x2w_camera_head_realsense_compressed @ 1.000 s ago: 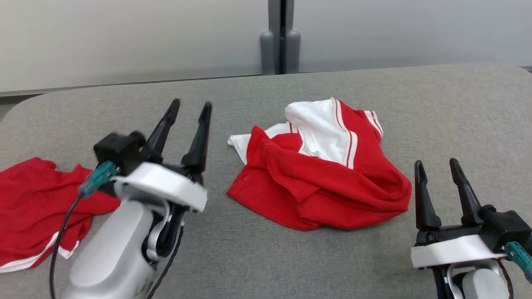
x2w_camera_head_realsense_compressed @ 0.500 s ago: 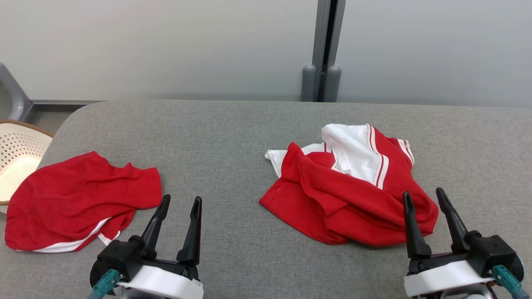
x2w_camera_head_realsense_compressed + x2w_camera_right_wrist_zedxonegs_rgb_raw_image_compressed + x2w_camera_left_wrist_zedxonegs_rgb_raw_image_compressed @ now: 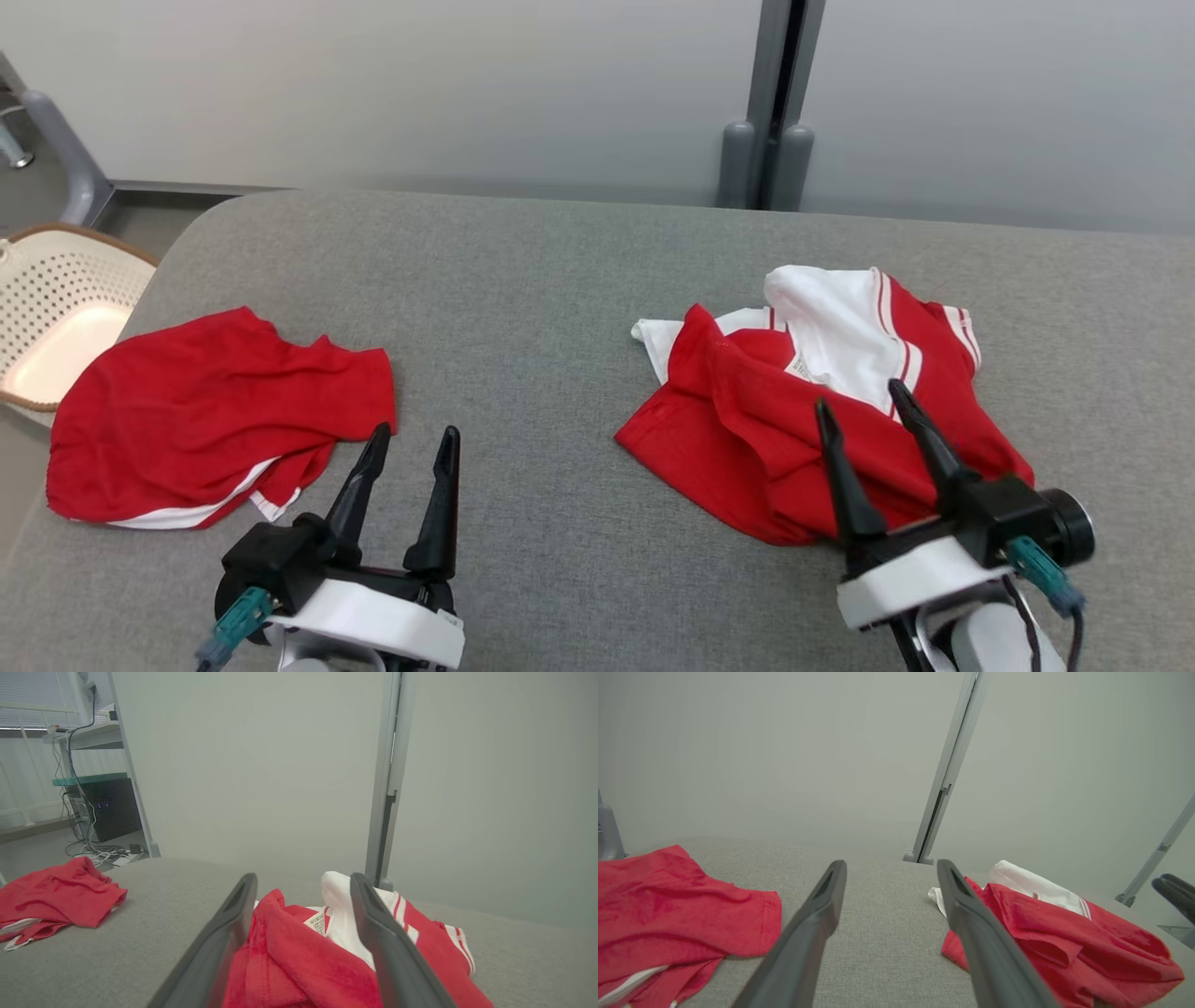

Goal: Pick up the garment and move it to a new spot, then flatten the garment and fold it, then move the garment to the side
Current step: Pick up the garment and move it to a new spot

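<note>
Both spread fingers (image 3: 840, 476) of the right claw (image 3: 859, 396) hang over the crumpled garment (image 3: 747, 411).

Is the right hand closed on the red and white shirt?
No, the right hand stands open over the red and white shirt, its fingers apart.

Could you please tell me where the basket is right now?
In the head view, the basket sits at the left, off the edge of the table, nearest the left garment.
</note>
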Robot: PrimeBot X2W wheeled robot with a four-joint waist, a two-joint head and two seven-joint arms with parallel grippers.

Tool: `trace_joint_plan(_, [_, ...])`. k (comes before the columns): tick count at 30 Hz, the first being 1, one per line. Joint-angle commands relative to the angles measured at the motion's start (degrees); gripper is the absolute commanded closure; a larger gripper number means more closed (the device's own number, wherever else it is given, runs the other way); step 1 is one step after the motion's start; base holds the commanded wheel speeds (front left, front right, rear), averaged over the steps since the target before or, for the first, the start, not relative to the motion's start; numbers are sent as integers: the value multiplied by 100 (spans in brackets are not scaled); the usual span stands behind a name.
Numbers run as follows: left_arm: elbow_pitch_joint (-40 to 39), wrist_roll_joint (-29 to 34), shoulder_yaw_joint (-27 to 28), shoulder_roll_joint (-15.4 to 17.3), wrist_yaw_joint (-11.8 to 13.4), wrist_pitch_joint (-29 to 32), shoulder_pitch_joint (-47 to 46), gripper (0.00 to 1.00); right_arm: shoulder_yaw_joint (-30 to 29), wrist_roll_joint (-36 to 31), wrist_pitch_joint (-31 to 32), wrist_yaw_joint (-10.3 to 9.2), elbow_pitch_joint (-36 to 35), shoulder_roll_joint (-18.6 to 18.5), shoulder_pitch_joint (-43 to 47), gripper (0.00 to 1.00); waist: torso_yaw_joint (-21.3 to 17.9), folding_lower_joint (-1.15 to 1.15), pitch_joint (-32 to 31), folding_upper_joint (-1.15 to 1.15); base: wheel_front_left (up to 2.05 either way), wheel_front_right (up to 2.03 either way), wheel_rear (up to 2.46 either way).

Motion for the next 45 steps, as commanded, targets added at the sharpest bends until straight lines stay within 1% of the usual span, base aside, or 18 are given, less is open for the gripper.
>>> trace_joint_plan(1, [48,-69,-75,11,-24,-3,-126,0,162,50,88,-2,138,-38,-253,0,172,0,164,0,0,0,0])
trace_joint_plan(3, [60,-192,-182,12,43,-4,-220,0,363,4,224,-5,318,-211,-594,0,316,0,312,0,0,0,0])
trace_joint_plan(8, [66,-421,-488,14,171,-3,-390,0,727,37,820,-4,1042,-589,-1330,0,727,0,549,0,0,0,0])
trace_joint_plan(13, [56,-575,-647,9,265,-3,-465,0,1022,243,1353,-5,1724,-887,-1884,0,1075,0,715,0,0,0,0])
trace_joint_plan(18, [65,-646,-730,13,307,-3,-458,0,1189,412,1607,-5,2217,-1066,-2239,0,1285,0,777,0,0,0,0])
trace_joint_plan(19, [74,-653,-737,11,316,-3,-450,0,1210,473,1683,-4,2325,-1060,-2272,53,1306,0,773,0,0,0,0])
trace_joint_plan(20, [82,-657,-740,12,321,-3,-444,0,1254,517,1742,-4,2404,-1060,-2313,95,1323,0,766,0,0,0,0])
trace_joint_plan(21, [91,-661,-744,10,327,-3,-442,0,1327,546,1764,-4,2452,-1063,-2361,100,1338,0,752,0,0,0,0])
trace_joint_plan(27, [152,-636,-741,11,346,-3,-438,0,1550,781,1524,-4,2440,-963,-2554,100,1339,0,625,0,0,0,0])
trace_joint_plan(30, [152,-610,-750,11,351,-3,-423,0,1664,938,1289,-4,2305,-785,-2779,100,1311,0,512,0,0,0,0])
trace_joint_plan(31, [151,-599,-744,13,360,-3,-383,0,1767,986,1077,-4,2169,-673,-3004,100,1284,0,422,0,0,0,0])
trace_joint_plan(35, [134,-572,-679,13,377,-3,-306,0,1864,1101,504,-4,1781,-444,-3580,100,1205,0,261,0,0,0,0])
trace_joint_plan(38, [106,-557,-584,11,405,-4,-243,0,1738,1204,202,-4,1412,-349,-3989,100,1094,0,170,0,0,0,0])
trace_joint_plan(40, [84,-540,-520,11,401,-3,-178,0,1616,1329,108,-4,1118,-314,-4116,100,986,0,121,0,0,0,0])
trace_joint_plan(42, [58,-526,-461,12,408,-3,-141,0,1401,1439,50,-4,784,-400,-4145,100,857,0,80,0,0,0,0])
trace_joint_plan(45, [21,-512,-411,9,396,-3,-81,0,1020,1667,39,-4,349,-635,-3781,100,630,0,47,0,0,0,0])
